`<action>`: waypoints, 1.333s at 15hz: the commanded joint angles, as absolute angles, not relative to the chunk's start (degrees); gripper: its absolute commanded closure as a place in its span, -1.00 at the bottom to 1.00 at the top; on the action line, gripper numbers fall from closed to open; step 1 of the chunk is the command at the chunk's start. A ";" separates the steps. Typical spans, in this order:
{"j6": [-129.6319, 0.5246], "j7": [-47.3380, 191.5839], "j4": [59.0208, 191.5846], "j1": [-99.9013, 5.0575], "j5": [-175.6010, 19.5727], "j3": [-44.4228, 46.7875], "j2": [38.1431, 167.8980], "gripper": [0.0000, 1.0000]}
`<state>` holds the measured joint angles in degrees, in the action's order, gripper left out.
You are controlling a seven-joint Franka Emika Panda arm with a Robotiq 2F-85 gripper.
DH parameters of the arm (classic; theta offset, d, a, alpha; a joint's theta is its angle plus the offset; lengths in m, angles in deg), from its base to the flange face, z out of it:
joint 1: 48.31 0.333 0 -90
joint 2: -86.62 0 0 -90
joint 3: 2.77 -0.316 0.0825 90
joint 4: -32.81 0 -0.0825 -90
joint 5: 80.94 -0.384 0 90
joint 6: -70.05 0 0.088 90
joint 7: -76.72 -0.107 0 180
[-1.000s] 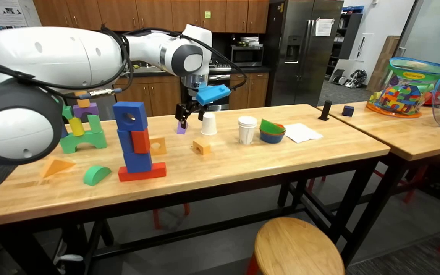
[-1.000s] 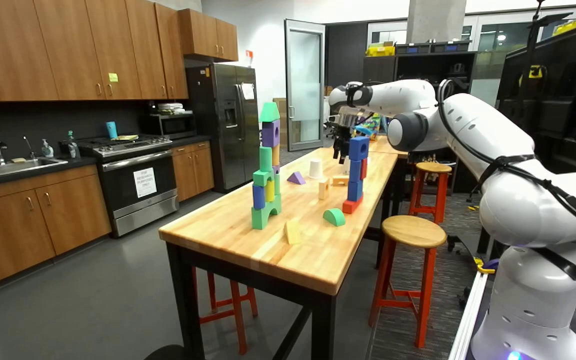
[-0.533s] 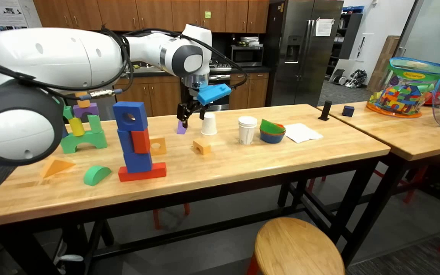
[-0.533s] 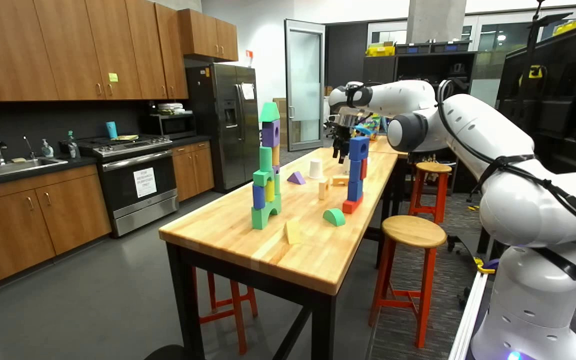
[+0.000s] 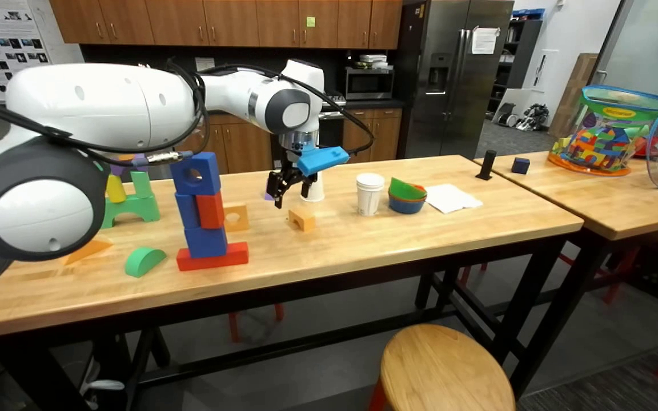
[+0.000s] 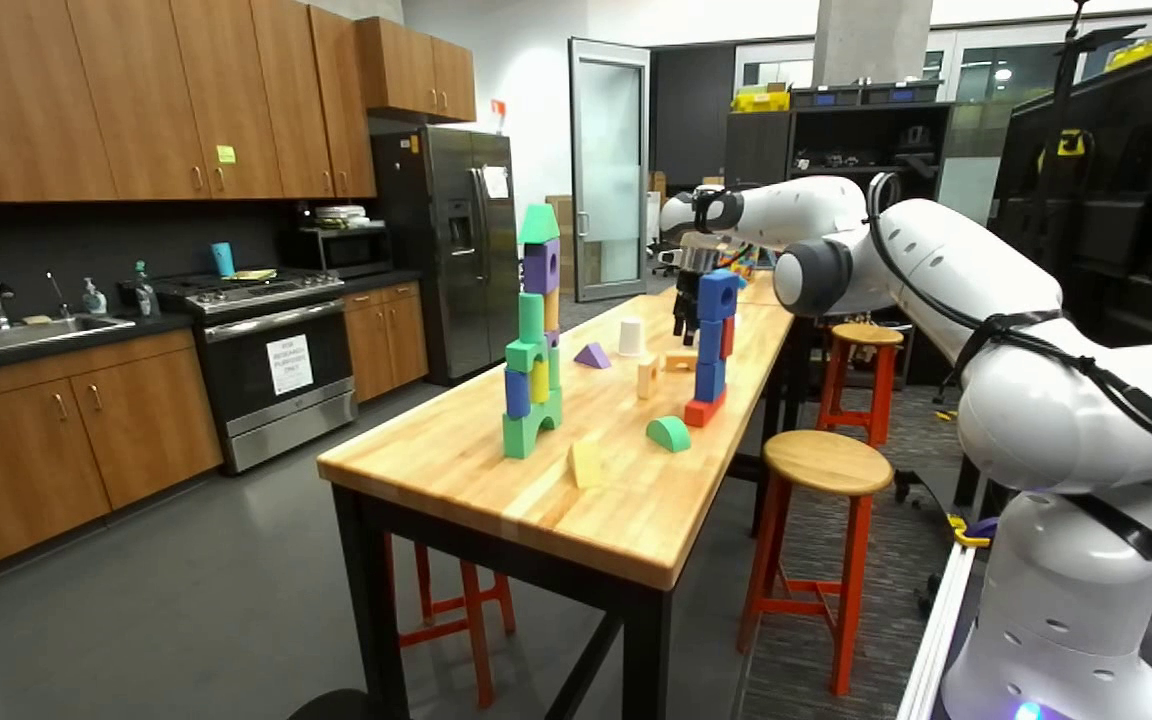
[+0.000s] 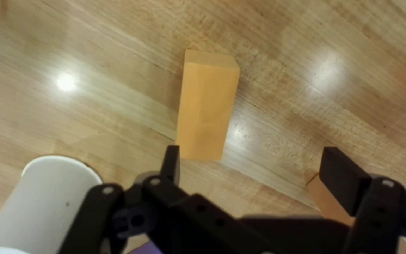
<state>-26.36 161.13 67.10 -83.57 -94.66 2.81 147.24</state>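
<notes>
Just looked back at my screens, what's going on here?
The robot arm has its gripper above the wooden table, jaws open and nothing held. The nearest block in front of the open jaws is the orange arch block, which rests on the tabletop untouched. A white cup stands upside down near that block, and a tower of red and blue blocks stands on the same table.
</notes>
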 commanded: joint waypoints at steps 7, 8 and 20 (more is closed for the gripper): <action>-25.40 159.42 63.48 -83.58 -93.68 4.31 149.43 -1.00; -25.68 159.29 63.51 -83.52 -93.61 4.42 149.57 -1.00; -24.80 158.42 58.13 -85.72 -90.61 3.60 155.39 -1.00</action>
<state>-26.80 160.00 65.11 -84.04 -94.23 5.89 151.65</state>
